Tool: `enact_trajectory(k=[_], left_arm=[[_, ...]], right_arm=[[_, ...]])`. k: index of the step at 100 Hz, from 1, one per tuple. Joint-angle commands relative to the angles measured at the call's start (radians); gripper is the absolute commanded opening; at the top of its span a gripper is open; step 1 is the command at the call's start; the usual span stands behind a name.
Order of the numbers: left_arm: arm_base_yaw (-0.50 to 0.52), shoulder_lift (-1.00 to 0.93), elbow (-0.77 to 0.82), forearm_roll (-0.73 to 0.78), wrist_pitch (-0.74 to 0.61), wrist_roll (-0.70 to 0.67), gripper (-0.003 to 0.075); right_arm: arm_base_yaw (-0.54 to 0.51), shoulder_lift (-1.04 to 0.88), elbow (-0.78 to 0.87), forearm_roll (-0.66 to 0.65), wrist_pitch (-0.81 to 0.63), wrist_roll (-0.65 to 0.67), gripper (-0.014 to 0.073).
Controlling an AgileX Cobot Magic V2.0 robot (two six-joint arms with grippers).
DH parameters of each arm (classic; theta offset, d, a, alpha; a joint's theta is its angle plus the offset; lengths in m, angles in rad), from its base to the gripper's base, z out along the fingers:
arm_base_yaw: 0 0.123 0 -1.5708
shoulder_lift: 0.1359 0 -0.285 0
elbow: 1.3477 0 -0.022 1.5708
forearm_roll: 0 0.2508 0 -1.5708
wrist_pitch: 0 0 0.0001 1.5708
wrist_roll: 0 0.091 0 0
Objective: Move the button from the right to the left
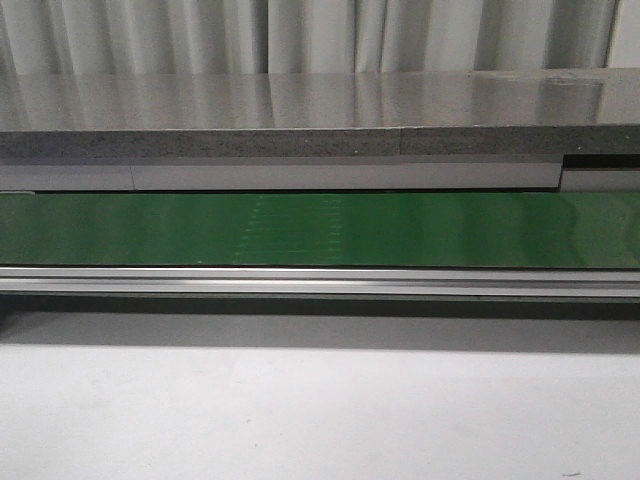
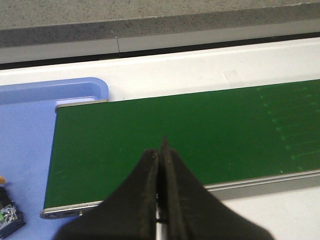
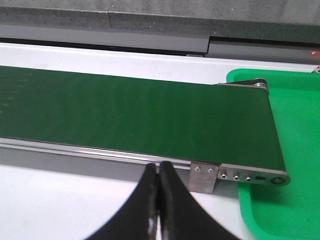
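Across the front view, a green conveyor belt (image 1: 320, 228) ran from side to side between a grey stone-like ledge (image 1: 300, 145) at 12 o'clock and a white table surface (image 1: 320, 410) at 6 o'clock. Neither arm appeared in that view.

Left gripper (image 2: 160, 150): the two black fingers (image 2: 147, 190) were pressed together with no gap between the tips, and nothing was held between them. The gripper hung over the near edge of the belt (image 2: 175, 135), close to the belt's end roller. A blue tray (image 2: 30, 150) lay beyond that end of the belt. The button (image 2: 7, 217) sat in the blue tray, at about 9 o'clock from the fingertips and well apart from them. Only part of its black body with small blue-green marks and a sliver of orange cap was visible at the frame edge.

Right gripper (image 3: 159, 172): the fingers (image 3: 170, 200) were likewise closed tip to tip and held nothing. The gripper hung just in front of the belt's metal side rail (image 3: 100, 152), over the white table. A green tray (image 3: 290, 150) lay at the belt's end, at about 3 o'clock from the fingertips. No button was visible in the part of that tray shown.
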Motion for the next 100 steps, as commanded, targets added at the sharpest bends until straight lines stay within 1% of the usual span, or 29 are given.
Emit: enact_trajectory(k=[1,29,58,76,100], left_arm=[[-0.008,-0.052,-0.004,-0.019,-0.080,-0.003,-0.0020],[-0.008,-0.192,0.099,0.005,-0.117,-0.003,-0.0020],[-0.008,-0.342,0.233,0.007,-0.224,-0.003,-0.0020],[-0.008,-0.431,0.311,0.007,-0.234,-0.003,-0.0020],[0.024,-0.593,0.435,0.009,-0.267,-0.023,-0.0020]], right_arm=[[0.001,0.004,-0.026,-0.004,-0.080,-0.006,-0.0067],[0.001,0.004,-0.026,-0.004,-0.080,-0.006,-0.0067],[0.001,0.004,-0.026,-0.004,-0.080,-0.006,-0.0067],[0.001,0.004,-0.026,-0.004,-0.080,-0.006,-0.0067],[0.001,0.004,-0.026,-0.004,-0.080,-0.006,-0.0067]])
